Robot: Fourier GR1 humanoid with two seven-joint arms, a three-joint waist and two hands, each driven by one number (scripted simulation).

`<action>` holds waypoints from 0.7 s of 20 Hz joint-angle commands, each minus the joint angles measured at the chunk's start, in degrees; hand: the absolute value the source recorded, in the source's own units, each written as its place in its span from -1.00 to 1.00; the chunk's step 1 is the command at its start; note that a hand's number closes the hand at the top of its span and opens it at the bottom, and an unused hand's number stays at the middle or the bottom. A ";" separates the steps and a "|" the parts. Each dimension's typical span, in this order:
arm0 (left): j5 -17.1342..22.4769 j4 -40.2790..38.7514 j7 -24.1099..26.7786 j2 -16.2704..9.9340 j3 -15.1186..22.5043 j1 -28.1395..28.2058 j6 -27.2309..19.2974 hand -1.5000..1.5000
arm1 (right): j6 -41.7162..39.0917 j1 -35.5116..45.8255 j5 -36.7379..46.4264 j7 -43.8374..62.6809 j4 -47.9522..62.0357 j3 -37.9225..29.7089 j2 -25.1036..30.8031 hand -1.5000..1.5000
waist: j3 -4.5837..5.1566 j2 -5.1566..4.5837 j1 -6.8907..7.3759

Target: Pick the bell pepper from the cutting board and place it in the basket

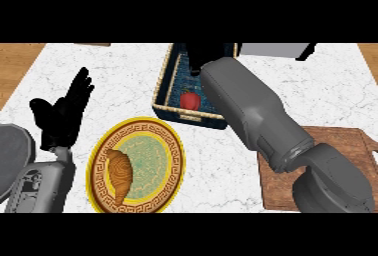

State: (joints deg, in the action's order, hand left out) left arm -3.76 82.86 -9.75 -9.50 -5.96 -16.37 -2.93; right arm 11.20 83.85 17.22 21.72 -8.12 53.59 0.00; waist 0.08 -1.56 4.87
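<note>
A white marbled counter (111, 75) filled most of the frame, with strips of wood showing at its upper left and upper right corners. The robot's right forearm (255, 112) ran diagonally from the lower right up toward the top centre, crossing over a brown cutting board (336, 145) at the right edge of the frame. Its right hand (209, 54) showed only as a dark shape above the basket (168, 80) at the upper centre; whether it was clenched or released could not be told. A gold-rimmed plate (171, 150) lay at the lower centre-left, carrying a croissant (122, 172) on its left half. The left hand (63, 112) rested at the left edge of the frame, released, fingers straight and pointing up. The red bell pepper (190, 100) sat inside the basket, near its lower wall, just beside the right forearm.
</note>
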 commanded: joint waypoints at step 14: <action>0.72 0.85 -0.20 -1.16 -1.45 -0.06 0.36 0.00 | 10.47 -0.02 -5.15 5.01 -3.44 -9.09 0.00 -1.00 | -0.07 0.37 -0.88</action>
State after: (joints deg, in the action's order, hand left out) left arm -2.98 83.37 -10.16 -10.61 -6.93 -16.19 -1.99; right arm 15.77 83.55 14.34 27.42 -10.04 47.87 0.00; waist 0.03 -1.32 4.54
